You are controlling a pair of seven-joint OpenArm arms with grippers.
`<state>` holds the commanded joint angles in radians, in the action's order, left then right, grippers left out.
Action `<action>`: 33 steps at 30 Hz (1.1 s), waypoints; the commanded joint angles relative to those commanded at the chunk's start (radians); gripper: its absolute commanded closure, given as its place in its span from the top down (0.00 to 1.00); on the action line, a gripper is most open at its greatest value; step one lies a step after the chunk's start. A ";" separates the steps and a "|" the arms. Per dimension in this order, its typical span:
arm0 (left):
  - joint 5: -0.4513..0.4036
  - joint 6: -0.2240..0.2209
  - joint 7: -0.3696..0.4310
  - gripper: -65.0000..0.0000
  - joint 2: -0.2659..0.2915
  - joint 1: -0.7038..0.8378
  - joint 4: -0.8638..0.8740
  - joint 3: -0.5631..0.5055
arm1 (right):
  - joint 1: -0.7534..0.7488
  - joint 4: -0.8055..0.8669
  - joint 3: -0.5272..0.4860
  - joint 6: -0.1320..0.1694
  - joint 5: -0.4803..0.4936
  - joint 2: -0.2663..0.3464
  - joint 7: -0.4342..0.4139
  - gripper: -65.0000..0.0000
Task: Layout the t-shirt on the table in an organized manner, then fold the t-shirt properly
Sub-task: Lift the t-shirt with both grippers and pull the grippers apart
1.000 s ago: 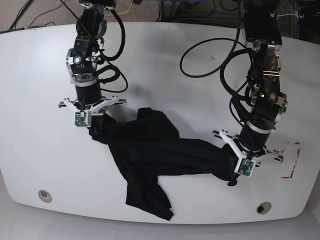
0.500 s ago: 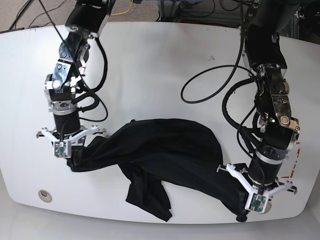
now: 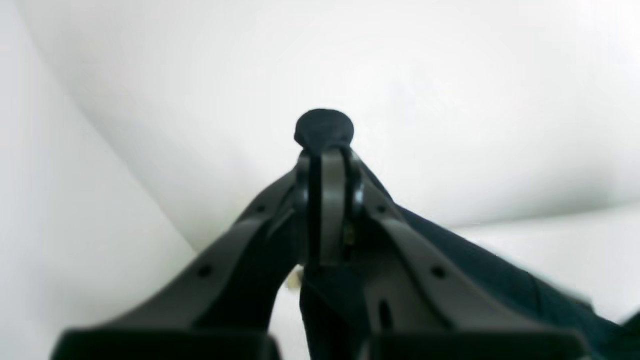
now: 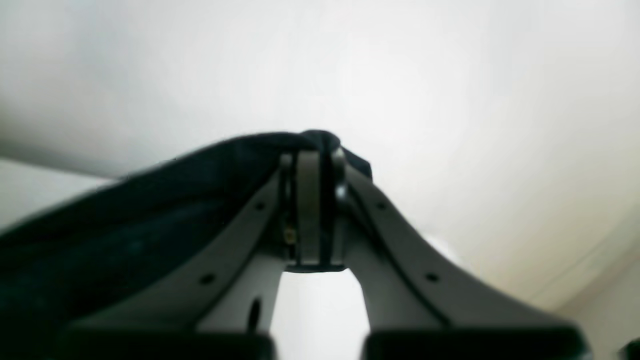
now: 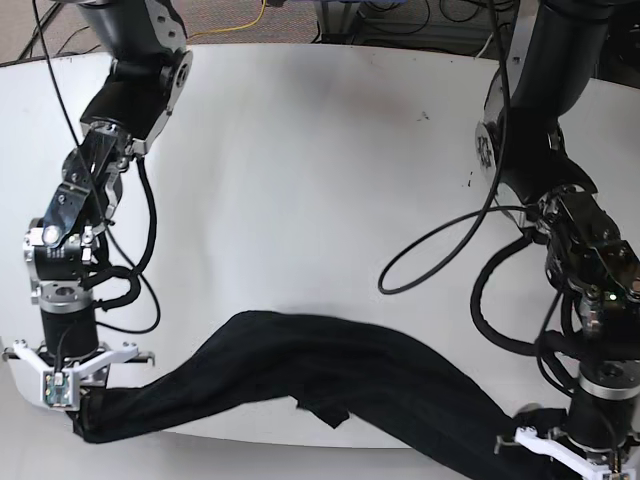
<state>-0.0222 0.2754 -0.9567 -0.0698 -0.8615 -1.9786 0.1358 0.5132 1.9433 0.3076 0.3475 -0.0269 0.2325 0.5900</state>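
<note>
Stretching wider than before, the t-shirt [image 5: 330, 375] now spans the table's [image 5: 300, 180] front edge.

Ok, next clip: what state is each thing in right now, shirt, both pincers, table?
T-shirt: stretched in a rumpled band between the two pincers, not flat, not folded.
Left pincer: shut on the t-shirt, a nub of fabric poking past its tips.
Right pincer: shut on the t-shirt's other end.
Table: bare white top behind the t-shirt.
</note>
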 joint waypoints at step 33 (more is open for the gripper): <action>0.000 -0.002 -0.084 0.07 -0.025 -0.468 0.193 0.169 | 0.463 -0.149 -0.064 0.107 -0.003 0.152 0.127 0.00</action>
<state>-0.0222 0.2739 -1.0411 -0.0944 -1.3295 -1.7852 0.3046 0.9766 1.7944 0.2432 0.4549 -0.0299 0.3844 0.7173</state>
